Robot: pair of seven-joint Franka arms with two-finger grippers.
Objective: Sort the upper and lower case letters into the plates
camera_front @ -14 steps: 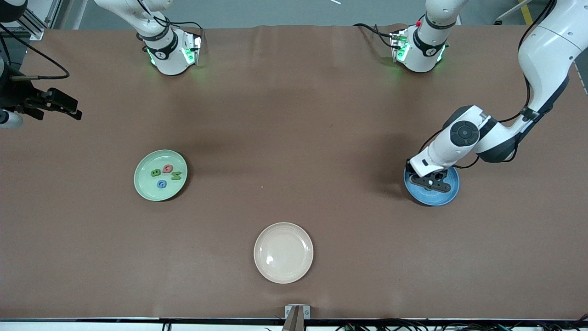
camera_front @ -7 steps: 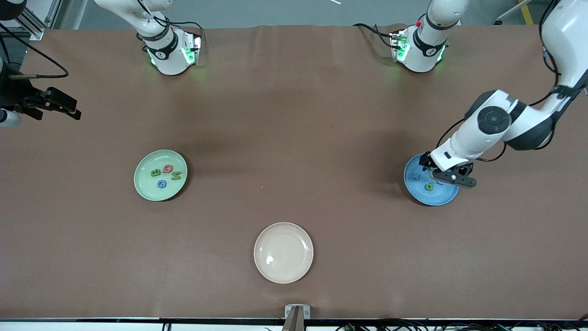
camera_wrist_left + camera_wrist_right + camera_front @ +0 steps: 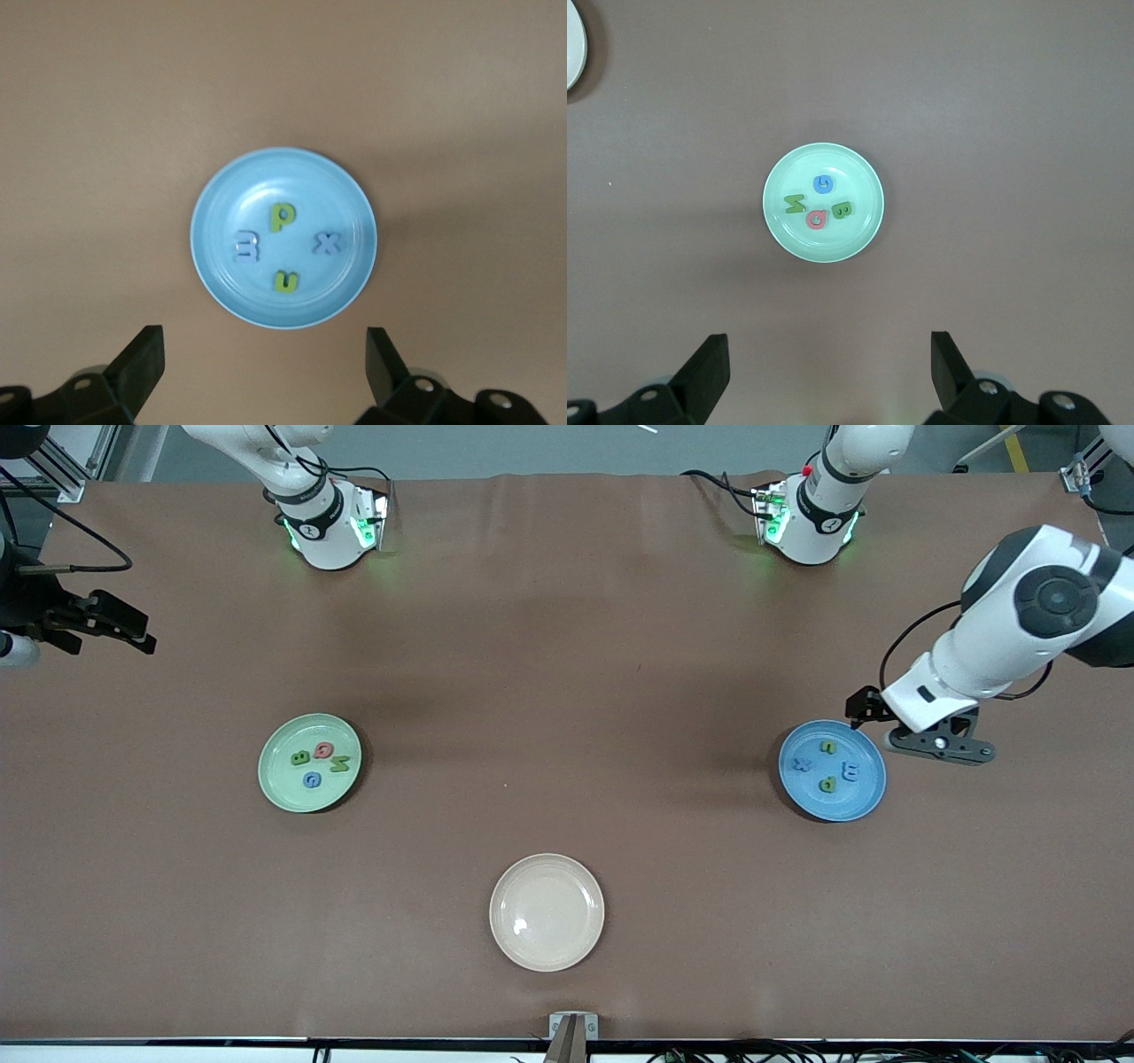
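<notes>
1. Front view: the light green plate point(image 3: 309, 763) lies toward the right arm's end of the table and carries red Q point(image 3: 324, 750), green B point(image 3: 300, 758), green N point(image 3: 339, 763) and blue G point(image 3: 311, 780). The blue plate point(image 3: 832, 771) lies toward the left arm's end and carries blue x point(image 3: 803, 763), green n point(image 3: 828, 747), blue m point(image 3: 852, 773) and green p point(image 3: 827, 785). A cream plate point(image 3: 547, 911) sits nearer the camera, between the two. The left gripper point(image 3: 941, 742) hangs high above the blue plate. The right gripper point(image 3: 97, 624) waits at the table's edge.
2. Left wrist view: fingers point(image 3: 142, 363) spread wide, nothing between them; all four lowercase letters lie inside the blue plate.
3. Right wrist view: fingers point(image 3: 707, 367) spread wide and empty, high over the light green plate.
</notes>
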